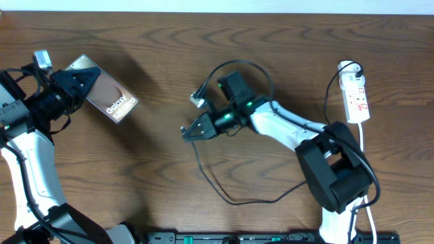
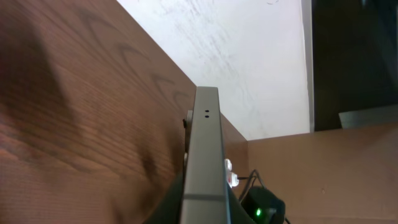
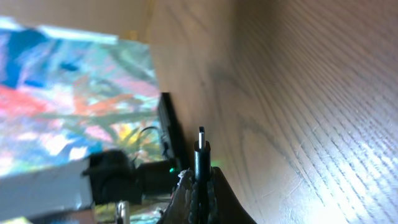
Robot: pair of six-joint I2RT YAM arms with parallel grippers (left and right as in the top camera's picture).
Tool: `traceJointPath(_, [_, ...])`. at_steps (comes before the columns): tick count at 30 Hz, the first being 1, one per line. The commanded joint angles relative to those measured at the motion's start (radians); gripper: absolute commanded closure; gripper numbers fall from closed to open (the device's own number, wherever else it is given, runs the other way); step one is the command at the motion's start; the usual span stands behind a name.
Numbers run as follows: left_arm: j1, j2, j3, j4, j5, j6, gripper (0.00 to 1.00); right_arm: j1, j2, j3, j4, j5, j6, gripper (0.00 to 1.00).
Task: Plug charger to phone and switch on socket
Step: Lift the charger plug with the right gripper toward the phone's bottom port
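The left gripper (image 1: pixel 80 83) is clamped on one end of the phone (image 1: pixel 112 99) at about ten o'clock on the table (image 1: pixel 285 34). The lettered face is up and the free end points toward four o'clock. Near the middle, the right gripper (image 1: pixel 188 131) pinches the charger (image 3: pixel 201 152) just behind its plug, the tip poking out toward eleven o'clock. Its cable (image 1: pixel 234 200) loops away toward six o'clock. The power strip (image 1: pixel 357 98) lies at three o'clock, well apart from both.
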Motion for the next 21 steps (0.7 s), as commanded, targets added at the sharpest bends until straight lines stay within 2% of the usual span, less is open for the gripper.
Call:
traceJointPath(1, [0.004,-0.012,0.014,0.006,0.077,0.003,0.93,-0.071,0.000,0.004,0.005,-0.180,-0.254,0.99])
traceJointPath(11, [-0.010,-0.012,0.014,0.028,0.182,0.003,0.92,-0.159,0.010,-0.002,0.016,-0.251,-0.408,0.99])
traceJointPath(14, [-0.043,-0.012,0.014,0.029,0.193,0.003,0.93,-0.162,0.057,-0.002,0.087,-0.375,-0.406,0.99])
traceJointPath(16, [-0.074,-0.012,0.014,0.034,0.193,0.004,0.93,-0.158,0.106,-0.002,0.150,-0.446,-0.339,0.99])
traceJointPath(19, [-0.101,-0.012,0.014,0.053,0.193,0.005,0.93,-0.145,0.134,-0.002,0.195,-0.446,-0.228,0.99])
traceJointPath(21, [-0.117,-0.012,0.014,0.071,0.193,0.005,0.93,-0.129,0.135,-0.002,0.212,-0.446,-0.211,0.99])
